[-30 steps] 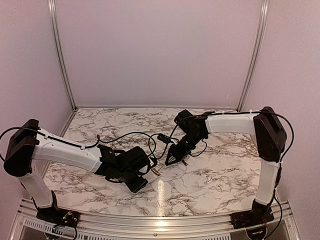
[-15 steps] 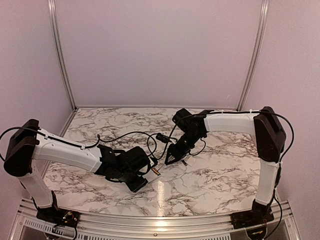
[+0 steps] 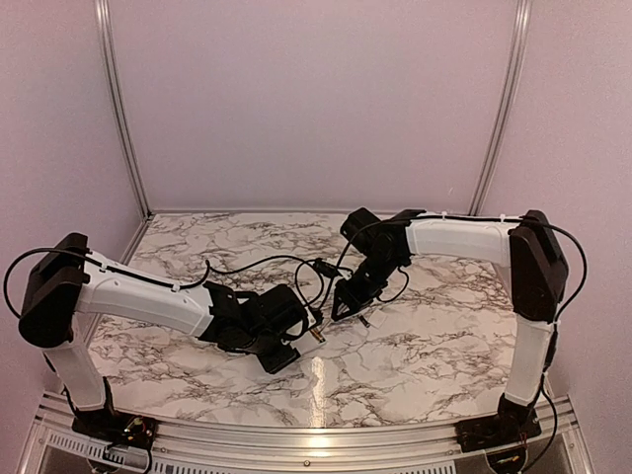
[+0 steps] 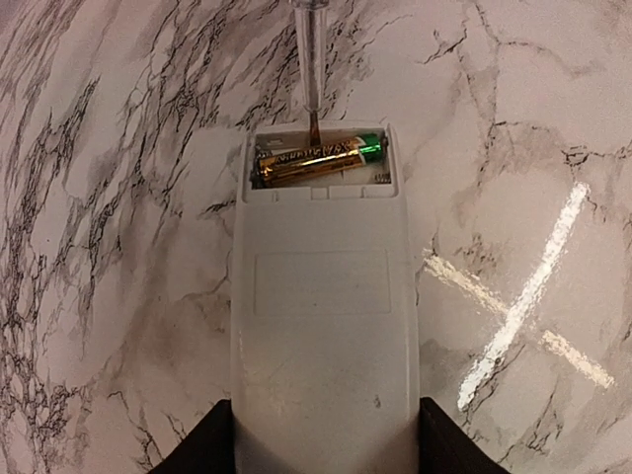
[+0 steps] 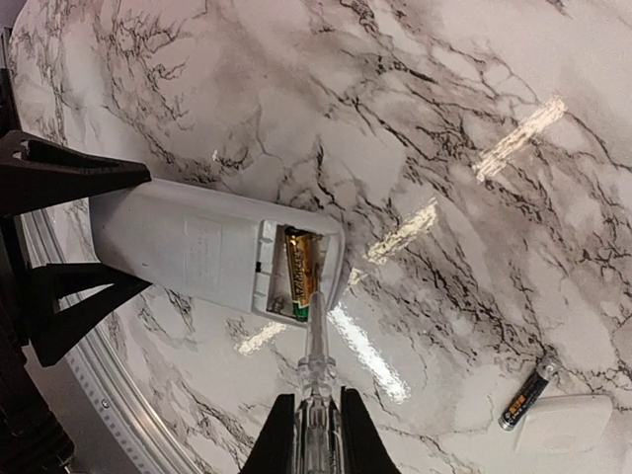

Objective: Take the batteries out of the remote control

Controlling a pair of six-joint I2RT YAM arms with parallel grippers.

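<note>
The right pincer (image 5: 308, 425) is closed narrow on the clear handle of a thin pry tool (image 5: 314, 360). The tool runs straight out ahead of its fingers, so the reach comes from the tool and the bulky jaws stay clear of the work. Just beyond the pincer, the tool's tip meets the long side near the middle of the battery (image 5: 299, 275) lying crosswise in the open compartment. That looks like the place to lever from, since a side lifted there should free the cell from its contacts. The slot beside this battery appears empty. The compartment sits at the near end of the remote control (image 5: 188, 247), which stretches away from the right pincer toward the left pincer (image 4: 326, 446). The left pincer is clamped across the opposite end with one finger on each long edge. By my reading this grip is there to brace the white bar against the tool's push, and to keep the compartment face turned up and uncovered. Whether the remote rests on the marble table (image 5: 444, 99) or hangs just above it, I cannot tell. Off to the side of the right pincer, level with its fingers and well apart from the remote, a second battery (image 5: 523, 395) lies on the table. It is just beside the small white cover (image 5: 565, 423), both parked out of the tool's path. One cell seems out, one to go.
</note>
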